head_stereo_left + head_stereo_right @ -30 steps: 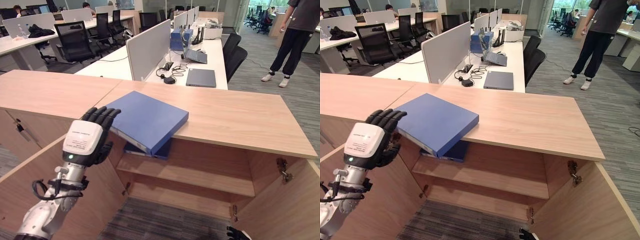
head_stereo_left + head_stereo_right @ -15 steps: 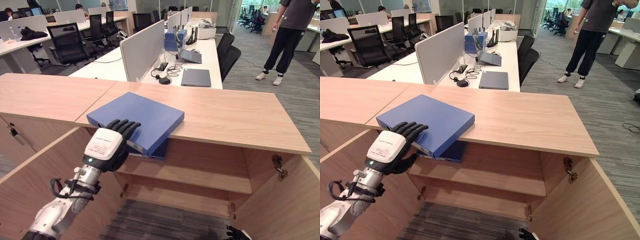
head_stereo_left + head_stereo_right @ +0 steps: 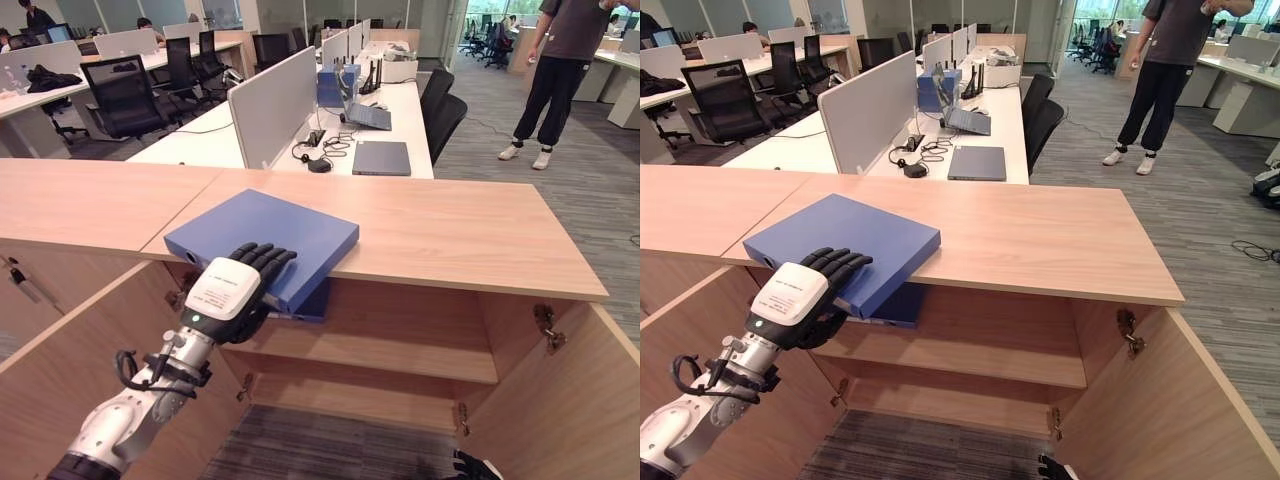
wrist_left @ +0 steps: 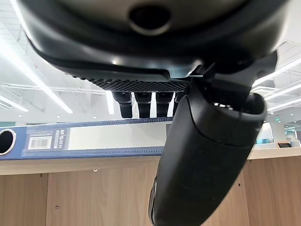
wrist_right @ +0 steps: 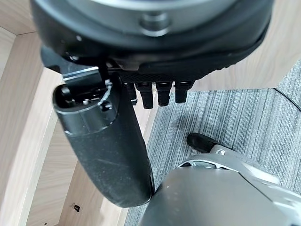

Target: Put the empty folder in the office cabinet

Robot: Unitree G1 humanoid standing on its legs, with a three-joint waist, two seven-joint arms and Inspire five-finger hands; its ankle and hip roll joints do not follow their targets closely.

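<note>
**A:** Which step is the robot on?

**B:** The pick-up, by the look of it. The blue lever-arch folder (image 3: 262,237) lies flat on the top of the office cabinet (image 3: 480,235), one corner jutting out past the cabinet's front edge above the open compartment. The left hand (image 3: 235,290) is at that overhanging corner, fingers (image 3: 840,262) laid over the folder's top face and bent a little. In the left wrist view the folder's labelled spine (image 4: 84,139) runs straight across just past the fingertips, with the thumb (image 4: 207,155) below it.

**B:** Whether the thumb is pressing the underside cannot be told, so he would not call it a firm pinch yet.

**A:** And the other hand?

**B:** The right hand (image 5: 155,80) hangs low by the cabinet's foot over the carpet, fingers relaxed and carrying nothing.

**A:** What does the next move ask for?

**B:** Closing thumb against fingers on the corner, then sliding the folder off the cabinet top and lowering it to the shelf (image 3: 380,350) inside. Both cabinet doors (image 3: 1160,400) stand open. Another blue folder (image 3: 310,300) already sits under the cabinet top right below the hand, so the empty one should go beside it, further along the bare shelf.
</note>
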